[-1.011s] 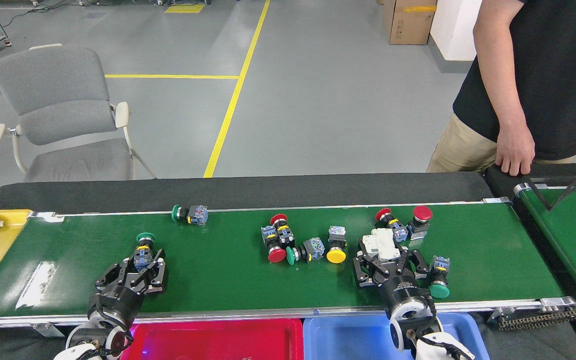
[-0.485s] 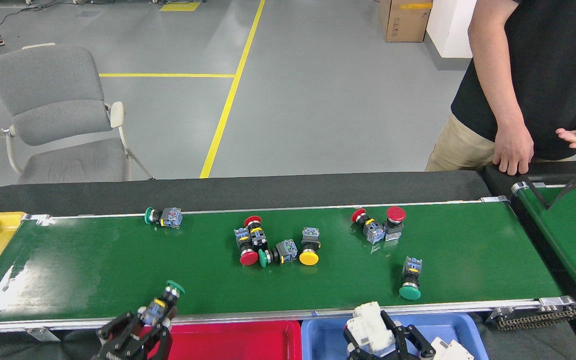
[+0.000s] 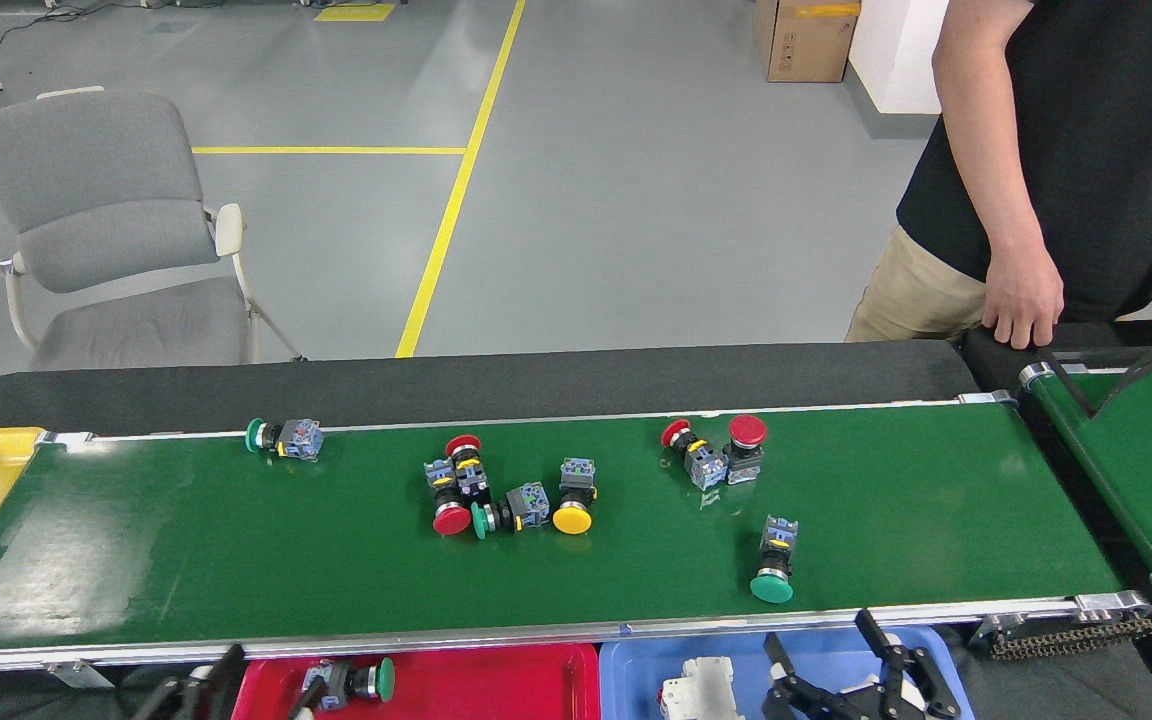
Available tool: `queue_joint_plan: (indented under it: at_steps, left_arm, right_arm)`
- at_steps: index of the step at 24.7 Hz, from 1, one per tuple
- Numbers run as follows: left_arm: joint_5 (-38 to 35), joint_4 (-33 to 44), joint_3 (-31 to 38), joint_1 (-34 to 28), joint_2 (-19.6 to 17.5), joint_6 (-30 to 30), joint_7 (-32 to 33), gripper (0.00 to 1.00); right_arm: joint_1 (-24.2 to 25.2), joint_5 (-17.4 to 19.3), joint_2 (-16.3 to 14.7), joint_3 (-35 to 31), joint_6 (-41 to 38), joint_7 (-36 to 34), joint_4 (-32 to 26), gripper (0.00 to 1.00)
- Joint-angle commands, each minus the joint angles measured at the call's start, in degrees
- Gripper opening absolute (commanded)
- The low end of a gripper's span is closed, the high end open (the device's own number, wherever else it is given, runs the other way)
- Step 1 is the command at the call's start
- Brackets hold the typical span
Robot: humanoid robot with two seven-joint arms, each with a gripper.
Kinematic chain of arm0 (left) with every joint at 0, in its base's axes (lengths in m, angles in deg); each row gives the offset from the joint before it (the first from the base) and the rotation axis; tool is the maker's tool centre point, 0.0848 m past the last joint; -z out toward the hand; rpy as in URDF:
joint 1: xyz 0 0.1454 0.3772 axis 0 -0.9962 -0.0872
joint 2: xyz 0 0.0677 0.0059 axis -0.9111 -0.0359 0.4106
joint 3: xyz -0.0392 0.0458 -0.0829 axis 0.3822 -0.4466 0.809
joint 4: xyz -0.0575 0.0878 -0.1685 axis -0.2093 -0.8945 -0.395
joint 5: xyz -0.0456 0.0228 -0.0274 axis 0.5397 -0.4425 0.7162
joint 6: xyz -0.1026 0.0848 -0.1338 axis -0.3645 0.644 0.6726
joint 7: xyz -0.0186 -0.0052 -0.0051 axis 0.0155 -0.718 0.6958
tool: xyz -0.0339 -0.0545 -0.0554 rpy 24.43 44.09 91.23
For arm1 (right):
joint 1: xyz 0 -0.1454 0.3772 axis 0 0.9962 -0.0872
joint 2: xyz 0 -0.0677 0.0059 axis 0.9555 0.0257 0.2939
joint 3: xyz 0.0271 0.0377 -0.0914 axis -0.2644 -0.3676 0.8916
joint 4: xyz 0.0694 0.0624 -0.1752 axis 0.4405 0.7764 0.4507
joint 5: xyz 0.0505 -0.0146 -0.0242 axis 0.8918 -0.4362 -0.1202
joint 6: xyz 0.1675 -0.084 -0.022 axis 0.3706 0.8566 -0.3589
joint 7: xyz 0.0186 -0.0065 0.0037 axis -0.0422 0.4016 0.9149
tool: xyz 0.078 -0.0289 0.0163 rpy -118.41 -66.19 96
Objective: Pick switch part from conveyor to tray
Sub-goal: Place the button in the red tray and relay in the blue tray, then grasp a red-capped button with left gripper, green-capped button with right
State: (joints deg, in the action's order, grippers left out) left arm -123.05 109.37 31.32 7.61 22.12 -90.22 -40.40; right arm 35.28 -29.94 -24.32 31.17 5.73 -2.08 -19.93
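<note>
Switch parts lie scattered on the conveyor [image 3: 236, 560]: from the left, a green-capped one [image 3: 282, 438] by the far rail at upper left, a cluster of four [image 3: 506, 495] at mid-frame, a red pair [image 3: 716, 452] to its right, and a lone green-capped switch [image 3: 774, 562] near the front rail at lower right. At the bottom edge, the left gripper [image 3: 198, 692] shows only a dark sliver beside the red tray [image 3: 536, 670], where a green switch [image 3: 348, 683] lies, so I cannot tell its spread. The right gripper [image 3: 861, 675] stands wide and empty over the blue tray [image 3: 636, 655] beside a white part [image 3: 701, 685]; the lone green switch lies just above it, long axis pointing roughly toward that gripper, making the right arm the nearer, I judge.
</note>
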Motion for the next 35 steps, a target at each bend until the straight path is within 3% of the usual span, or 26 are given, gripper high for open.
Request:
queue_joint_plan:
  at_steps: [1, 7, 10, 13, 16, 22, 23, 26, 28, 31, 35]
  left_arm:
    - [0.30, 0.18, 1.69, 0.38, -0.83, 5.34, -0.51, 1.00]
    - [0.30, 0.62, 0.19, 0.29, -1.01, 3.67, -0.51, 1.00]
    - [-0.14, 0.53, -2.70, 2.40, -1.36, 3.58, -0.43, 1.00]
    - [-3.22, -0.26, -5.43, 7.06, -2.06, 3.93, -0.25, 1.00]
    - [-8.49, -1.93, -7.63, 11.19, -1.19, 4.20, -0.25, 1.00]
    - [-8.93, -9.93, -12.02, 16.46, -1.62, 7.01, -0.25, 1.00]
    - [-8.93, -11.34, -12.37, 17.17, -1.80, 7.54, -0.25, 1.00]
    - [-9.02, -13.97, -12.46, 19.28, -1.89, 7.71, -0.25, 1.00]
    - [-9.02, -15.20, -12.46, 20.24, -1.98, 7.80, -0.25, 1.00]
    - [-9.11, -17.75, -12.46, 21.91, -1.98, 8.06, -0.25, 1.00]
    - [-9.20, -22.24, -12.37, 24.73, -2.24, 9.38, -0.25, 1.00]
  right_arm:
    - [0.78, 0.17, 0.08, -0.76, -0.26, -0.64, -0.43, 0.99]
    - [-0.89, -0.27, -0.09, 2.50, -1.05, -0.20, -0.52, 0.99]
    - [-5.72, -1.41, -0.18, 9.26, -0.26, 2.08, 0.18, 0.99]
    - [-9.59, -3.52, 1.84, 13.57, 2.73, 7.10, 2.20, 0.99]
    - [-14.42, -5.01, 2.81, 17.87, 9.40, 9.12, 6.42, 0.99]
    - [-23.48, -4.93, 4.48, 24.29, 18.37, 9.73, 17.67, 0.96]
    - [-24.44, -4.93, 5.09, 24.73, 19.78, 10.35, 18.72, 0.89]
    - [-25.06, -5.02, 5.00, 25.61, 20.13, 10.88, 19.08, 0.41]
    - [-25.15, -5.02, 4.92, 25.96, 20.04, 11.32, 19.08, 0.20]
    - [-25.24, -4.93, 4.92, 26.32, 19.96, 11.32, 19.08, 0.10]
    - [-25.24, -4.93, 4.83, 26.84, 18.20, 11.23, 18.73, 0.05]
